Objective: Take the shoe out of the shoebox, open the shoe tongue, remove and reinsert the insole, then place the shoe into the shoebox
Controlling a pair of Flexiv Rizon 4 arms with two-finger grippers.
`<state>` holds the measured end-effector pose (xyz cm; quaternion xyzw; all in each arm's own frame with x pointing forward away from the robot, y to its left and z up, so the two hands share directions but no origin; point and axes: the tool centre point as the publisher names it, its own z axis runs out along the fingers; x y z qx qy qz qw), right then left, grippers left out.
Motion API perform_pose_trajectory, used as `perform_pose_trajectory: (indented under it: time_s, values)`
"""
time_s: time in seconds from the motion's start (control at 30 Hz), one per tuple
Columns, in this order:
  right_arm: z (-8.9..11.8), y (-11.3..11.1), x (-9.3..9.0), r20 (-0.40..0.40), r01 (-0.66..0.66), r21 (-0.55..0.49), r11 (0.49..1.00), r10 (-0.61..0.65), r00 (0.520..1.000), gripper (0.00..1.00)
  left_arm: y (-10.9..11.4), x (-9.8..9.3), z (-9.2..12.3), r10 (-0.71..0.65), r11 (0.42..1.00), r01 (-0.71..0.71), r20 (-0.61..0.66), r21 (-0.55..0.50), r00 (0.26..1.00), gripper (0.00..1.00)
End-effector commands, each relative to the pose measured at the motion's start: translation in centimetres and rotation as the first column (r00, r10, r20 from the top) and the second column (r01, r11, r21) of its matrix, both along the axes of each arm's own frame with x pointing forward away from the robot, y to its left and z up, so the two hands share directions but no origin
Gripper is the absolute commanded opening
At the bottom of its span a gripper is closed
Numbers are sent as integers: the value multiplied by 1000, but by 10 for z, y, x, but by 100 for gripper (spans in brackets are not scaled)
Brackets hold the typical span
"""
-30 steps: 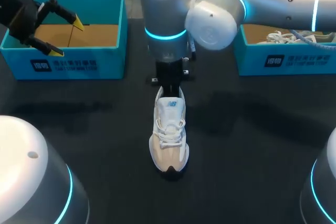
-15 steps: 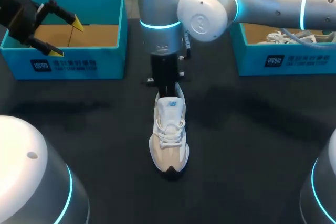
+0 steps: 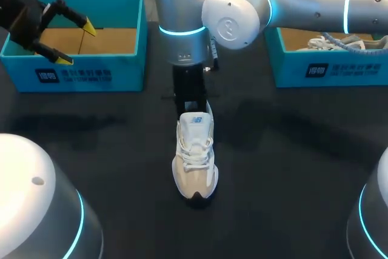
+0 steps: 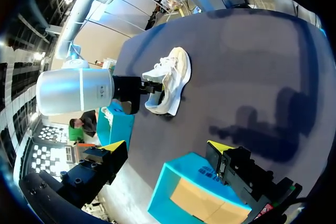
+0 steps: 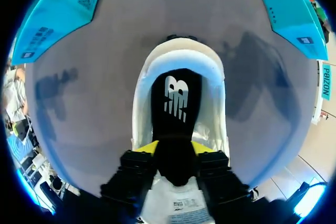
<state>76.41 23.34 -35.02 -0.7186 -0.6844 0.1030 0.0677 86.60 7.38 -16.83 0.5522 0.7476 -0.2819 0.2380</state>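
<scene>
At the shoe (image 3: pixel 195 156) heel, right jaws seemingly pinch the logo-marked insole (image 5: pixel 176 98).

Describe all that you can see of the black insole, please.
The insole is black and thin, perhaps foam, with a white logo near its rounded end. It lies in the opening of the white sneaker. The right tool pinches its near end from both sides; how far it is lifted is unclear.
</scene>
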Motion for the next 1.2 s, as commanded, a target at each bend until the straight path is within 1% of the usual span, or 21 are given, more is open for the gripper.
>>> perform_pose_trajectory:
  time_s: [0.03, 0.13, 0.33, 0.5, 0.73, 0.9, 1.2]
  values:
    - [3, -6, -2, 13, 7, 8, 1000, -7, 1000, 100, 1, 2, 3, -5, 1000, 5, -1, 7, 1000, 100]
    - [1, -9, -2, 12, 9, 9, 1000, -9, 1000, 100, 1, 2, 4, -5, 1000, 5, 1, 8, 1000, 100]
    - [3, -15, -2, 15, 20, 6, 1000, -20, 1000, 100, -1, 3, 5, -9, 1000, 9, 0, 11, 1000, 100]
    - [-1, -18, -4, -5, 25, 2, 1000, -25, 1000, 100, -2, 3, 4, -6, 1000, 6, 0, 10, 1000, 100]
    - [4, -20, -3, 9, 35, 6, 999, -35, 999, 100, -2, 1, 5, -6, 1000, 6, 1, 12, 1000, 100]
    - [16, -23, -5, 36, 41, 17, 999, -42, 998, 100, -2, 1, 6, -8, 1000, 8, 1, 14, 1000, 100]
    - [52, -20, -10, 94, 30, 17, 999, -31, 995, 100, -5, 1, 2, -18, 1000, 18, -3, 6, 1000, 100]
